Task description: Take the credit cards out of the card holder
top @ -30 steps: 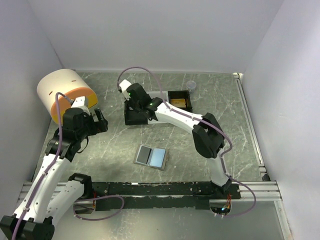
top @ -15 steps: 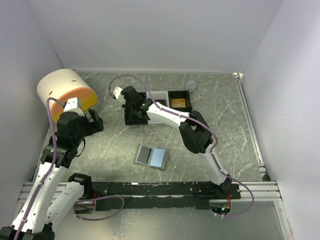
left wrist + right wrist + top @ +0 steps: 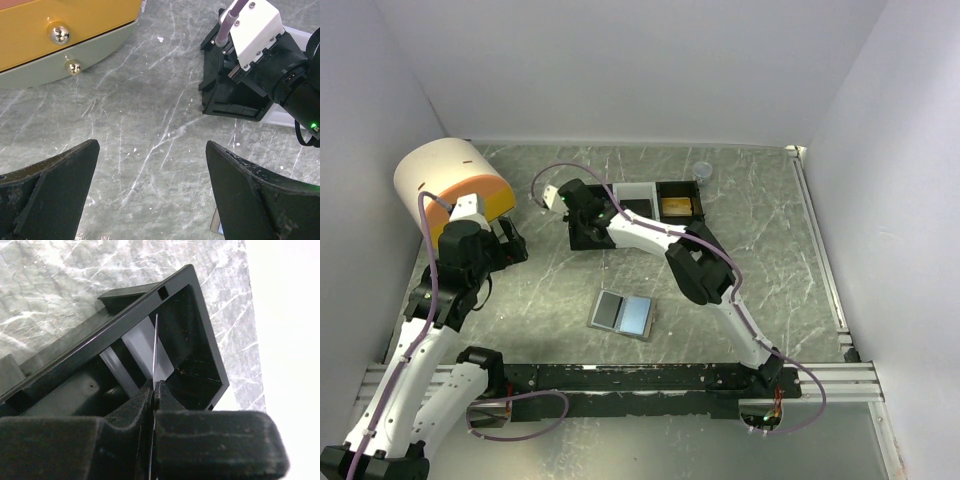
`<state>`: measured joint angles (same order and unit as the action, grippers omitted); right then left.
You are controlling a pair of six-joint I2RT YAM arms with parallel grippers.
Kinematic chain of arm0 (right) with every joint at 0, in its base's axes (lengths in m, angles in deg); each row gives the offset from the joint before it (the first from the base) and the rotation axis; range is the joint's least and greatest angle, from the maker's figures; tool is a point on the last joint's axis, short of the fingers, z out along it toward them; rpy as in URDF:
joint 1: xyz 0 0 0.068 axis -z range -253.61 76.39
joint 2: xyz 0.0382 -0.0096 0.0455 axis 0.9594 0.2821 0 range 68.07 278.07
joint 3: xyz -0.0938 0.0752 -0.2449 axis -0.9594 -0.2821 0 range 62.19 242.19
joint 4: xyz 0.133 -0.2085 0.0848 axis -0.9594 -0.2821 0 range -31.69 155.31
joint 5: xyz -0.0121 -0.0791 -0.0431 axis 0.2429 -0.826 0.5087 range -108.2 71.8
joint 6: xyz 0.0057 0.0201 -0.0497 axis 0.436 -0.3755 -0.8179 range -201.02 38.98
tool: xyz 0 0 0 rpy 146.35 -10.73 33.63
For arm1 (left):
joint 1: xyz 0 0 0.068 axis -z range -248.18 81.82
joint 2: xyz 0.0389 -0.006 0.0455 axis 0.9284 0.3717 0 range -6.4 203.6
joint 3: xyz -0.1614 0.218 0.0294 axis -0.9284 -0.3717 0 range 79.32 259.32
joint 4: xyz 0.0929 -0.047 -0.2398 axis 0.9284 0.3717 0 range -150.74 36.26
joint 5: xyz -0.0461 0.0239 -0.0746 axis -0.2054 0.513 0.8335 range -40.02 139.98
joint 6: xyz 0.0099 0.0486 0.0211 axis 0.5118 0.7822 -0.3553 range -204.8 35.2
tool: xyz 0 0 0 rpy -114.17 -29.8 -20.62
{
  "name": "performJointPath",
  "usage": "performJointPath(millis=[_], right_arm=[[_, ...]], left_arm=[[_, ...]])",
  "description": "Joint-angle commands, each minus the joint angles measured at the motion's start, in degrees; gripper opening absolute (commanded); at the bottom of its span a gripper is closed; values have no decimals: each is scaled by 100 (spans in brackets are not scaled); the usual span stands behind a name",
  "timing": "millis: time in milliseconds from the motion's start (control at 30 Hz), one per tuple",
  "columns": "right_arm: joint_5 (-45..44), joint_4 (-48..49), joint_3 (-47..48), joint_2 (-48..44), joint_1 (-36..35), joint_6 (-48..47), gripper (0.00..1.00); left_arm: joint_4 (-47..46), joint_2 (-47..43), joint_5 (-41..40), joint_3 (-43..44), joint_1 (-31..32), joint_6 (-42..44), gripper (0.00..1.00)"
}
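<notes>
Far left: big cream-and-orange drum (image 3: 450,185) lying on its side on the table (image 3: 770,230), against the left wall.

Left gripper (image 3: 510,245) is just beside the drum, above the table. Its jaws are wide apart with nothing between them. Wrist view shows only bare marbled surface between the fingers (image 3: 50,195).

Card holder (image 3: 623,314) lies open and flat in the middle of the table, toward the near edge. Its grey leaf is on the left and its pale blue leaf on the right. It is well apart from both sets of jaws, nearer the arm bases than either gripper, and nothing touches it. The pale sliver at the bottom edge of the left wrist view could be its corner, can't confirm.

Right gripper (image 3: 582,215) is reached across to the left end of the black tray (image 3: 640,190) at the back. Its jaws are closed tight on a thin card (image 3: 156,355), pinched edge-on and standing upright over the tray's end compartment (image 3: 200,340). Can't tell whether the card's far edge touches the compartment floor.

The middle compartment looks white-walled. The right one holds something yellowish (image 3: 677,207).

Small clear cup (image 3: 702,171) sits just past the tray's right end.
</notes>
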<state>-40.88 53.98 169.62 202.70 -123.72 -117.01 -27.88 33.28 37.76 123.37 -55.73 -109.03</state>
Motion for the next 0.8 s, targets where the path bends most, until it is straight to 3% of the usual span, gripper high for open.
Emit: performJointPath(millis=[0, 333, 433, 767], right_arm=[[-280, 185, 203, 131, 27, -323, 2], [-333, 176, 416, 523, 66, -466, 9], [-236, 132, 400, 500, 111, -409, 27], [103, 84, 285, 171, 164, -84, 54]], left_arm=[[-17, -24, -100, 60, -80, 15, 100], [-34, -29, -28, 52, -94, 32, 100], [-43, 0, 9, 58, -96, 40, 100], [-42, 54, 65, 45, -102, 58, 99]])
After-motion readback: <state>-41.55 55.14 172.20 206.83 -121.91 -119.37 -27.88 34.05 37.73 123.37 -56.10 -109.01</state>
